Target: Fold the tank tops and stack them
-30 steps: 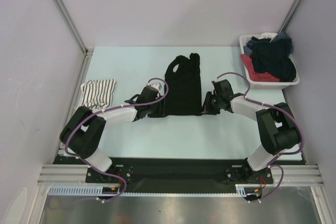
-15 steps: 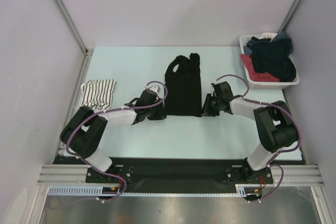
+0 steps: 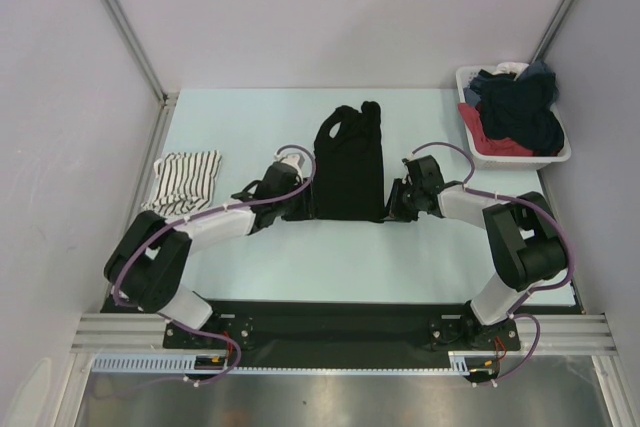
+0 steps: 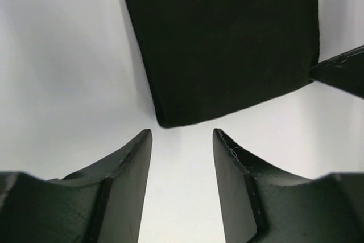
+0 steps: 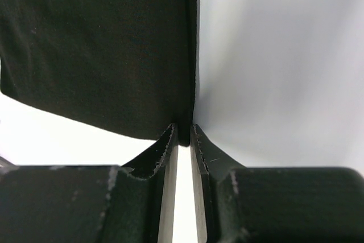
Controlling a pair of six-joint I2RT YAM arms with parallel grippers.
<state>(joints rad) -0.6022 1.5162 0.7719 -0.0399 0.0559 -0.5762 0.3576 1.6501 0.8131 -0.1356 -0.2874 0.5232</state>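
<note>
By my reading you are about halfway: the white, black-striped fabric tank top (image 3: pixel 188 175) lies folded well to the left of your left claw (image 4: pixel 182 132), while the plain black fabric tank top (image 3: pixel 350 162) lies between both claws as a long strip, not yet cross-folded or stacked. Your left claw is released, the black top's near corner just ahead of its tips; your right claw (image 5: pixel 183 128) looks clenched on the other near corner. Only the overhead view shows the striped top and the white plastic basket (image 3: pixel 520 160) of clothes; only the wrist views show the jaws close up.
</note>
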